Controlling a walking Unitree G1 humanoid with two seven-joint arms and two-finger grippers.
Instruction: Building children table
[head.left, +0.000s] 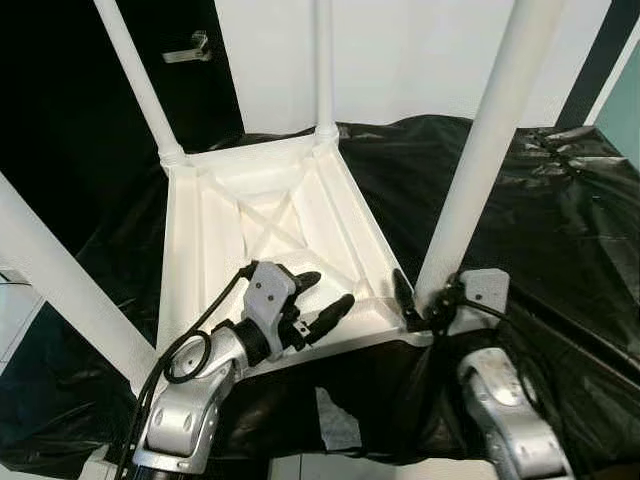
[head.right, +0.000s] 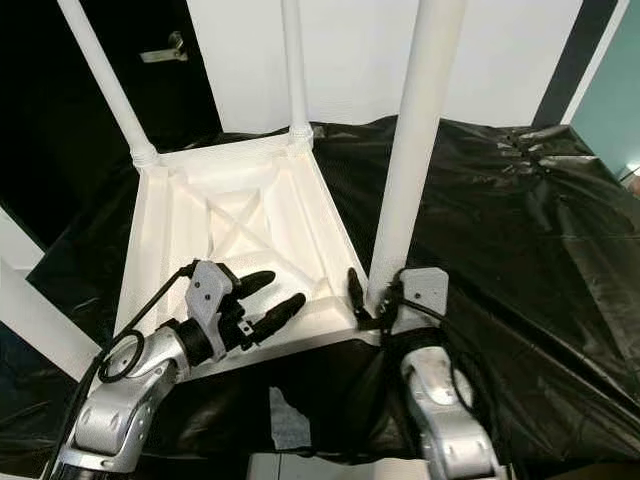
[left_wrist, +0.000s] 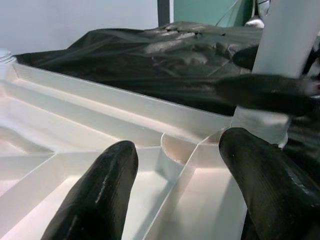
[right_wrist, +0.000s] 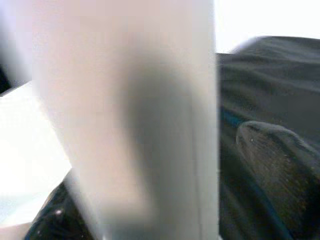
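Nearest the head camera, two silver arms reach forward from the lower edge. The left gripper (head.left: 315, 300) hovers over the near edge of an upturned white tabletop (head.left: 215, 240), its two black fingers spread apart and holding nothing. The right gripper (head.left: 420, 305) sits at the foot of the near right leg (head.left: 480, 150), a white tube standing up from the tabletop's near right corner; one finger lies against the tube's left side and the other is hidden behind it, so a firm grip cannot be confirmed. The tabletop rests underside-up on a black plastic sheet (head.left: 560, 220), with two more legs upright at its far corners and a fourth (head.left: 60, 290) rising at the near left.

The right eye view repeats this scene, slightly shifted.

In the left wrist view, the two fingertips (left_wrist: 100, 195) stand wide apart just above the tabletop's moulded ribs, pointing toward the near right leg's base, where the other gripper's dark fingers flank the tube.

In the right wrist view, the blurred white leg stands very close between the fingers, one fingertip (right_wrist: 272, 165) visible beside it.

Likely risk: if this leg is not fully seated, a sideways push could tilt it out of its socket, or slide the tabletop on the slick sheet.
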